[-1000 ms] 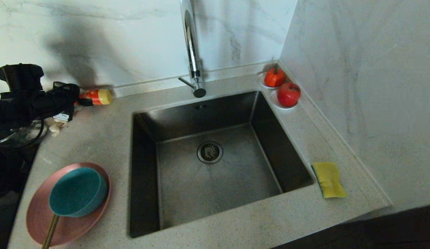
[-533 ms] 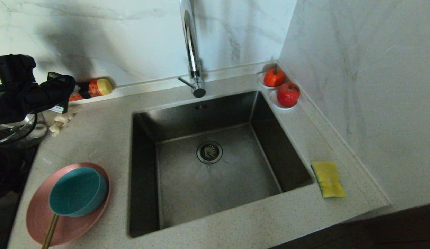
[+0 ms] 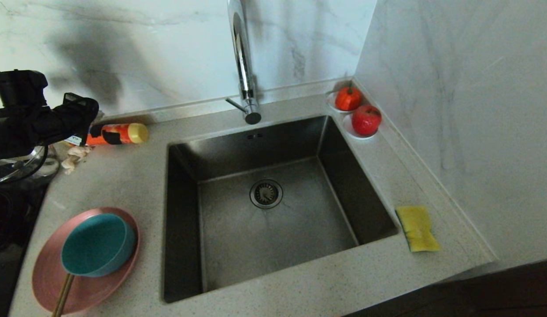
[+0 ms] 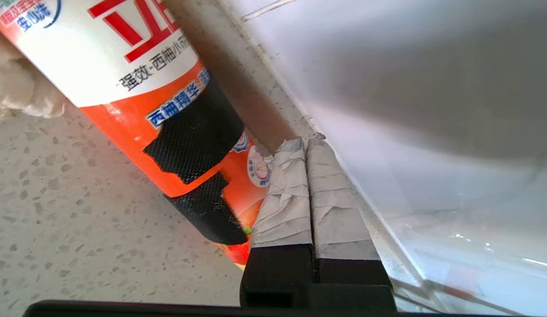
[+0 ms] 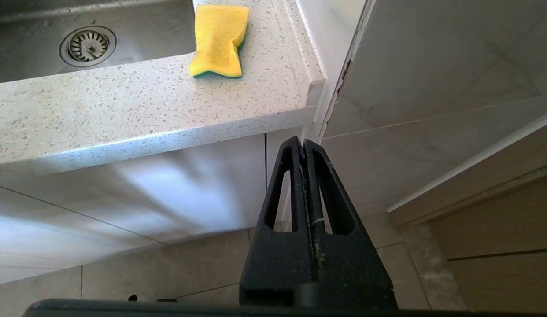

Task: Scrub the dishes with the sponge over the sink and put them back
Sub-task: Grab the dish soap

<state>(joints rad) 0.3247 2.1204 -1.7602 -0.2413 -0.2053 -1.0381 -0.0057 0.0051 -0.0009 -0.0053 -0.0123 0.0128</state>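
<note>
No dish is yet gripped: the left tool [image 4: 305,145], pads pressed together on nothing beside a detergent bottle [image 3: 117,134] at ten o'clock, must be brought to the sponge [image 3: 417,229] lying at four o'clock of the sink [image 3: 185,220].

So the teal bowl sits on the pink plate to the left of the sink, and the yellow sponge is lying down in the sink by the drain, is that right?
Not quite. The sponge is not in the sink; the head view shows it lying on the counter just past the sink's right edge, well away from the drain. The rest holds: the teal bowl sits on the pink plate left of the sink.
</note>
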